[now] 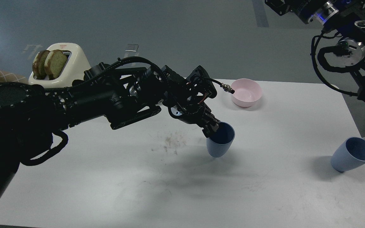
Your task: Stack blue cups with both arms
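Observation:
My left gripper [213, 129] is shut on the back-left rim of one blue cup [221, 144]. It holds the cup mouth-up and slightly tilted at the table's middle, with the base at or just above the surface. The second blue cup [353, 155] stands free near the table's right edge, mouth leaning toward the upper right. My right arm [344, 47] is raised at the top right, far from both cups. Only the base of its gripper shows at the top edge, and its fingers are cut off.
A pink bowl [246, 91] sits at the back, just behind the left wrist cable. A cream toaster [65, 68] with two bread slices stands at the back left. Dark crumbs [173, 142] lie left of the held cup. The mint-green bowl is hidden behind my left arm.

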